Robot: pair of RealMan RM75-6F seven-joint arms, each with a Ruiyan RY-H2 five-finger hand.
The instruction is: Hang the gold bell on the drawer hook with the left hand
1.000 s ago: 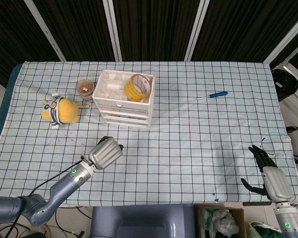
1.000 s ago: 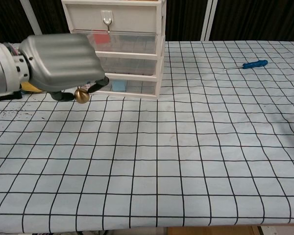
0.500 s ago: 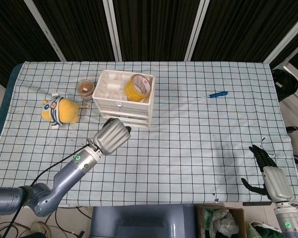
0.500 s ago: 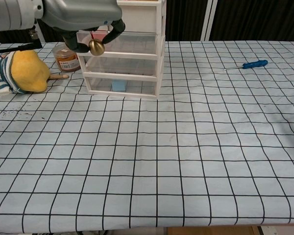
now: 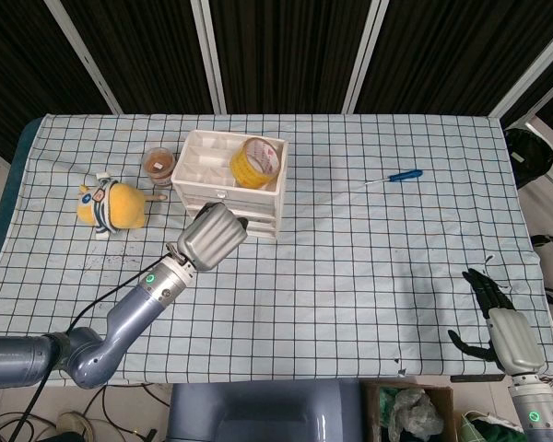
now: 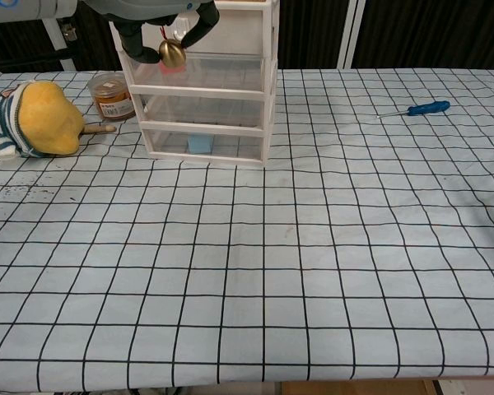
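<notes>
The gold bell [image 6: 172, 53] is held by its body in my left hand [image 6: 156, 18], which pinches it right in front of the top drawer of the white drawer unit [image 6: 230, 99]. The drawer hook shows between the fingers, just above the bell, in the chest view. From the head view, my left hand [image 5: 212, 237] is raised against the front of the drawer unit [image 5: 230, 184]. My right hand [image 5: 498, 322] is held above the table's near right corner, fingers spread, holding nothing.
A roll of yellow tape [image 5: 255, 162] lies on top of the drawer unit. A yellow plush toy [image 6: 29, 119] and a small jar [image 6: 111, 95] sit to its left. A blue screwdriver [image 6: 420, 109] lies at the back right.
My left hand has carried the bell up and forward from above the table to the top drawer front. The right hand has not moved.
</notes>
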